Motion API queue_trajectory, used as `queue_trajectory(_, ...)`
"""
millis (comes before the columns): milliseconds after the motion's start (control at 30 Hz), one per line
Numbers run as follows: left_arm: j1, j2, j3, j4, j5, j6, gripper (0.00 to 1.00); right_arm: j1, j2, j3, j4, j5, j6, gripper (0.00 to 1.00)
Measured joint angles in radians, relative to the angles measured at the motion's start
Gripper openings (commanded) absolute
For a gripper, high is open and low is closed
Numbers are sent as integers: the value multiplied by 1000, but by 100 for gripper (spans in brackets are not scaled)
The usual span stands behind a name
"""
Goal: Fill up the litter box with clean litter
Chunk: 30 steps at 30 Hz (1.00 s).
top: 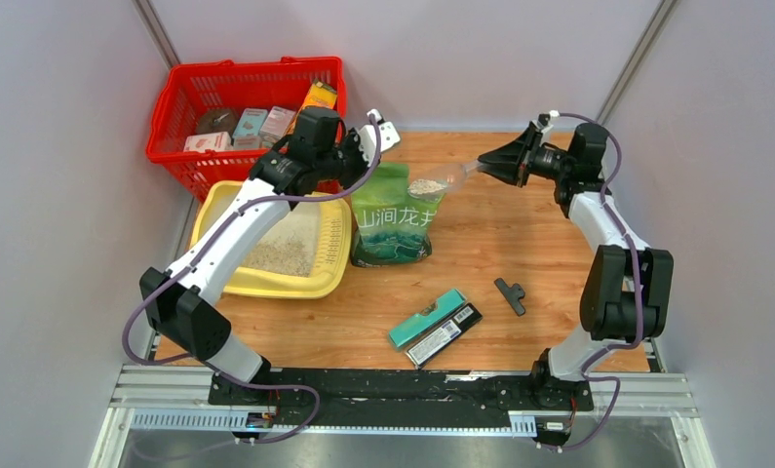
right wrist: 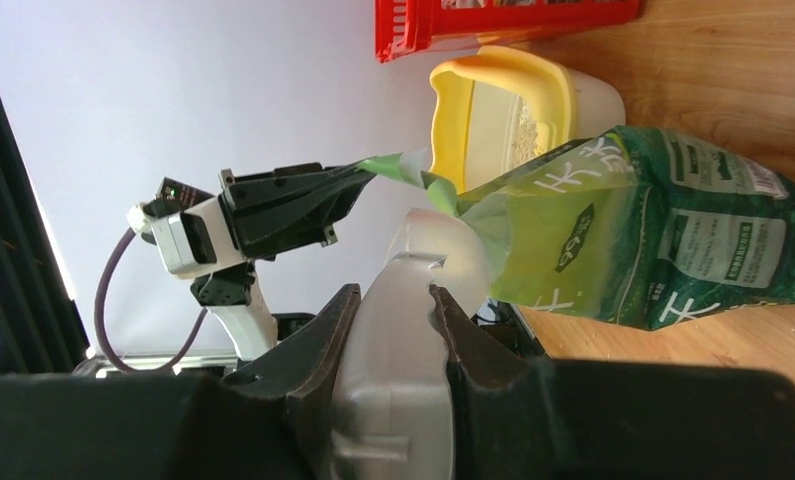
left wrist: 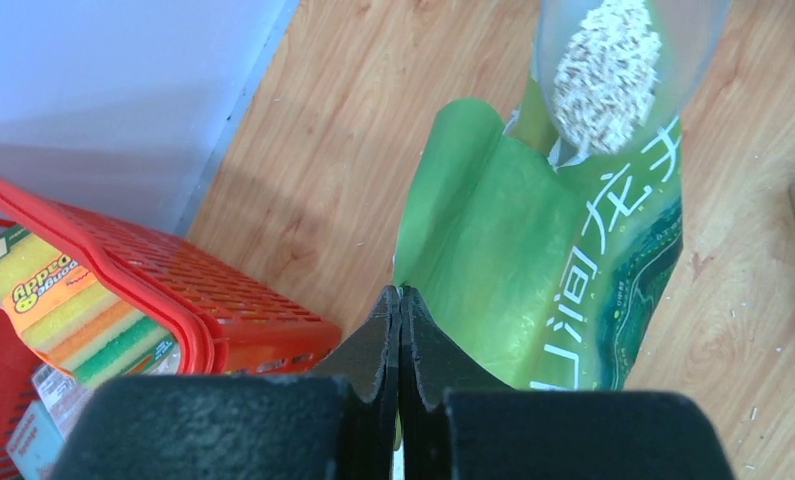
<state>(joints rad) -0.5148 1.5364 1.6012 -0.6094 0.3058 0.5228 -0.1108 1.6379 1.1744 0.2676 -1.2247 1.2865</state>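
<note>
Closest to the lens in the left wrist view, the left end effector (left wrist: 400,300) has its black fingers pressed fully together on the upper lip of the green bag (left wrist: 533,270). This seems meant to hold the pouch upright with its mouth pulled open. Opposite it, the right end effector (right wrist: 393,300) is closed part-way around the handle of the translucent scoop (right wrist: 443,240) and has it firmly gripped. The scoop's bowl hangs just above the bag's mouth with a heap of clean litter (left wrist: 608,75) in it, held roughly level, which I judge is to stop granules spilling. The litter box (top: 295,285) sits on the wooden surface (top: 549,244) just beside the bag, on its left and in front of the red basket (top: 247,88), so the carry from bag to box is short. Its floor already bears a patch of beige granules, though it looks far from full.
</note>
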Motion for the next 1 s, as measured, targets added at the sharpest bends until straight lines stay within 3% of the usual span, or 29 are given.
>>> queue_trajectory(100, 0, 23, 17, -1, -23, -13, 9, 33, -5, 18, -22, -1, -1, 0)
queue_trajectory(133, 0, 33, 27, -7, -33, -23, 20, 45, -5, 25, -27, -1, -1, 0)
queue_trajectory(200, 0, 60, 62, -28, -55, -47, 30, 68, -5, 37, -39, -1, -1, 0)
queue_trajectory(233, 0, 74, 84, -40, -66, -56, 41, 80, -5, 45, -44, -1, -1, 0)
queue_trajectory(333, 7, 95, 127, -62, -93, -92, 54, 122, 5, 78, -46, 0, 0, 0)
queue_trajectory(433, 22, 85, 132, -78, -115, -122, 60, 173, 35, 131, -43, 3, 2, 0)
queue_trajectory(667, 126, -6, 111, -133, -149, -182, 61, 297, 132, 232, -34, 16, 20, 0)
queue_trajectory(1000, 286, -296, -109, -188, -184, -181, 62, 439, 340, 412, -24, 44, 36, 0)
